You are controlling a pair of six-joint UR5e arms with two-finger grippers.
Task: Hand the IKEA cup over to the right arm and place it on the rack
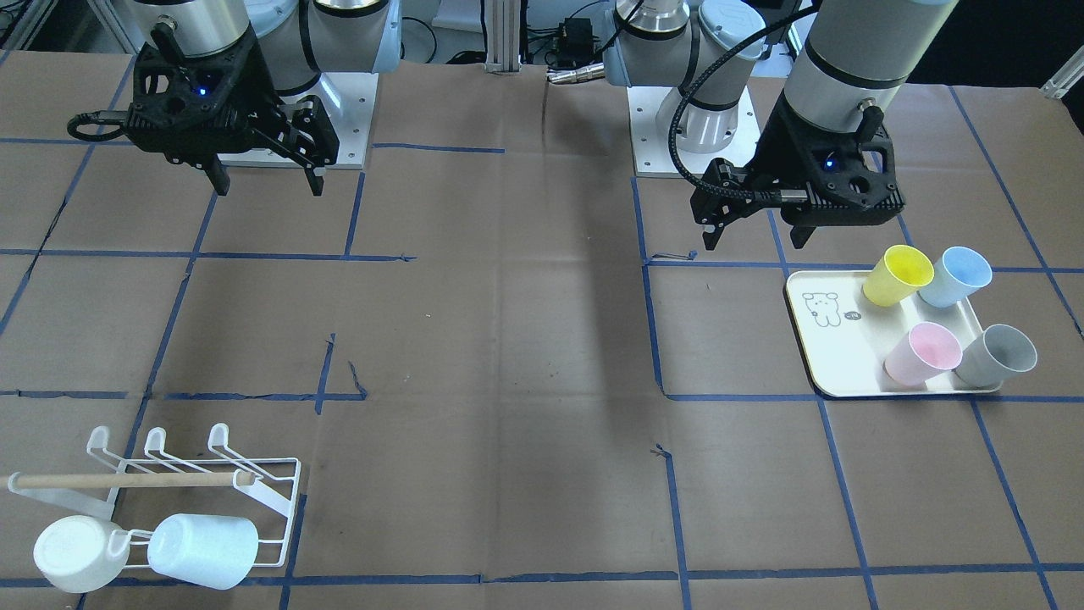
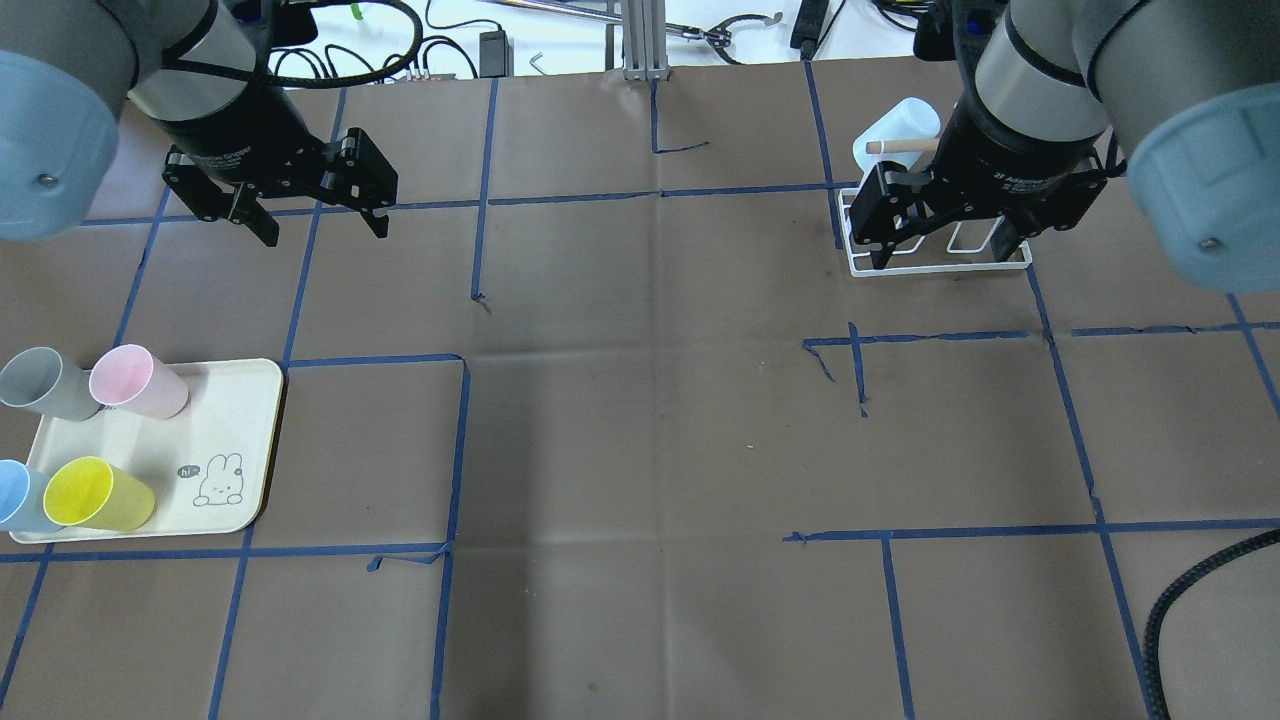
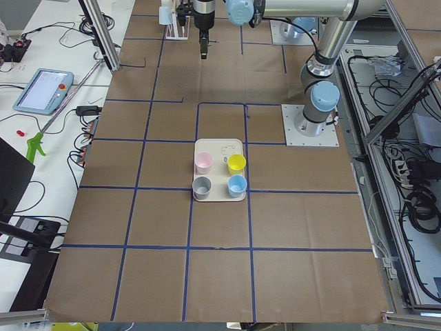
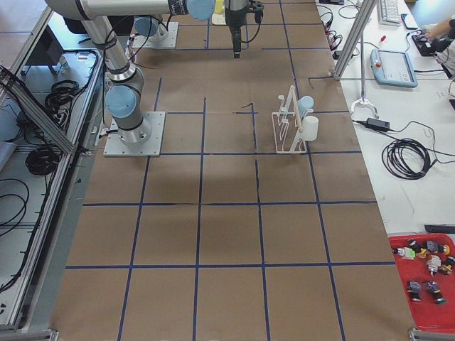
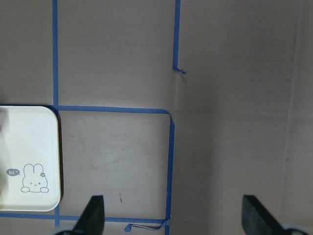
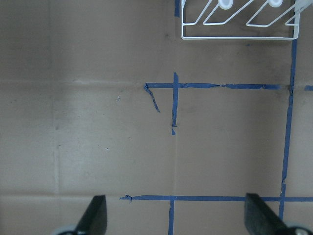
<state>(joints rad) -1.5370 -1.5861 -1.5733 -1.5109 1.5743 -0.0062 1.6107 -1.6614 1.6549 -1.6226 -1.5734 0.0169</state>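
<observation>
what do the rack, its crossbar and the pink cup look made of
White wire rack: thin bent rods, likely painted or coated metal. Light tan dowel across it: matte, probably wood. Pale pink tapered cup: smooth, evenly coloured, matte; probably plastic.

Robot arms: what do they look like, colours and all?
Both the left arm and right arm are silver-grey tubes with pale blue joint caps. Each ends in a black housing with a small blue light and a black two-finger gripper: left gripper, right gripper. A ribbed black cable loops beside the left arm.

Silver-grey right arm [image 2: 1040, 70], left arm [image 2: 180, 60]; pale blue caps [image 2: 50, 150]; black cables [image 1: 684, 127].
</observation>
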